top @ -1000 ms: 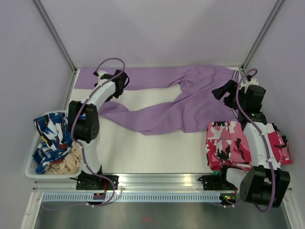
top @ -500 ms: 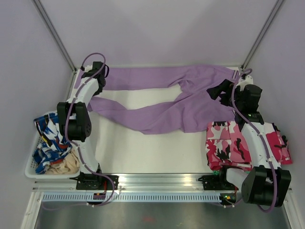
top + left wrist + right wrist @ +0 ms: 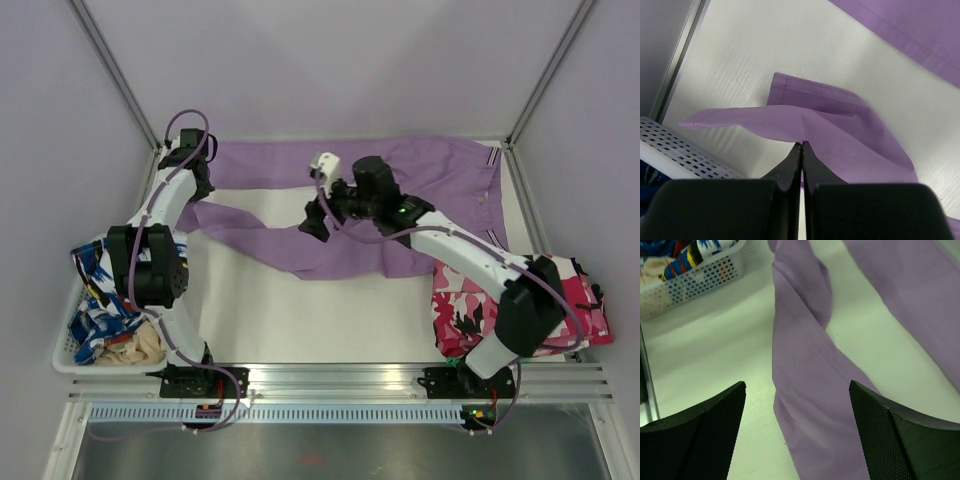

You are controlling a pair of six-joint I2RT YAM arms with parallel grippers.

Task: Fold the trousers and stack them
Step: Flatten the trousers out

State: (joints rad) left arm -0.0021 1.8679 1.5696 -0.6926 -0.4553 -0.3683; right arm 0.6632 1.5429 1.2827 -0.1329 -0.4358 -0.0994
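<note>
A white perforated basket (image 3: pixel 66 352) is seen at the left edge of the counter (image 3: pixel 300 320). It is filled with blue-and-white patterned clothing (image 3: pixel 105 285), and a bundle of beige cloth (image 3: pixel 140 345) is tucked into its near corner. In the right wrist view the same basket (image 3: pixel 700 277) is glimpsed at the upper left, with the patterned clothing heaped inside.

The left arm (image 3: pixel 160 215) is stretched to the far left corner. The left jaws are pressed together, and a fold of the trousers (image 3: pixel 400 215) near a leg's hem is clamped between their tips and lifted slightly off the counter.

The lilac trousers are spread across the far half of the counter. The waist is laid toward the far right. One leg is run along the far edge and the other is slanted toward the left.

The right arm (image 3: pixel 470 255) is reached toward the middle. The right jaws are held wide apart above the slanted leg, with no cloth gripped.

At the right, a folded pink, white and black camouflage garment (image 3: pixel 470 295) is laid on the counter, just beside the trousers and partly covered by the right arm.
</note>
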